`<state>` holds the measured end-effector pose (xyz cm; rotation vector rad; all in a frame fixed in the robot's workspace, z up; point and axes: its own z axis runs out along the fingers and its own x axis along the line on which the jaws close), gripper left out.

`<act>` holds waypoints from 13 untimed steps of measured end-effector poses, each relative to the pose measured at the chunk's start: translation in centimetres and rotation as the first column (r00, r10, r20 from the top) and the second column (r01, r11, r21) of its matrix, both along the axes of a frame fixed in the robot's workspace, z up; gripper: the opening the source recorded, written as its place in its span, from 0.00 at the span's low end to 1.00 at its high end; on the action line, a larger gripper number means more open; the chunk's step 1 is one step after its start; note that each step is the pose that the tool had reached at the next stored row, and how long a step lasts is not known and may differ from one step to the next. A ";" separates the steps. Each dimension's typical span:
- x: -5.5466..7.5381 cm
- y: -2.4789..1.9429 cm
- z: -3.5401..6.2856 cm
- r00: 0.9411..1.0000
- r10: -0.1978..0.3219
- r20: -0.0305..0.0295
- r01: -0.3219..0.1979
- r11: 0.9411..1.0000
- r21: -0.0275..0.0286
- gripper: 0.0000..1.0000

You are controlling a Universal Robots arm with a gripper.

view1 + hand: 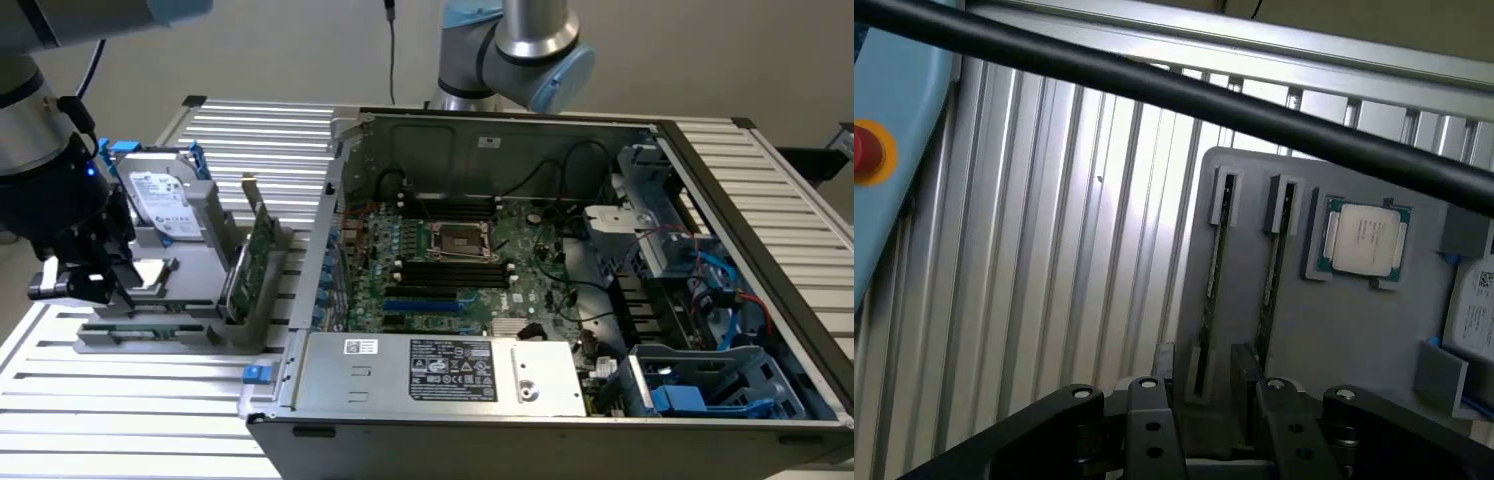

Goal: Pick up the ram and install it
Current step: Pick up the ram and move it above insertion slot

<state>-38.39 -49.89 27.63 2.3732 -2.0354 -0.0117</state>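
Ribbed aluminium worktop (134, 410) is carrying a grey parts holder (1354, 340). Just beside the holder, on the exterior view's right, an open computer case (467, 140) is lying on its side and showing its motherboard (454, 260). I am hovering my claw (1204, 375) over one end of the holder, its black fingers (1152, 410) standing apart with nothing clamped between them. The ram (1209, 280) is sitting edge-up in the holder's outermost slot, and its end is running in between my two fingers. Whether they are touching it I cannot tell. A second ram stick (1272, 260) is standing in the holder's neighbouring slot. Past that slot a processor (1366, 240) is lying flat in the holder's recess. A hard drive (167, 200) is standing propped at the holder's back in the exterior view. A green expansion card (254, 265) is standing upright along the holder's edge nearest the case.
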 end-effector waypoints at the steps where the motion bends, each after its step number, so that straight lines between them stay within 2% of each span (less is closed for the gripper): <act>1: 0.0 0.07 -0.17 1.000 -0.001 0.000 0.001 1.000 0.000 0.36; 13: -0.2 0.87 -2.36 1.000 -0.016 0.000 0.016 1.000 0.000 0.36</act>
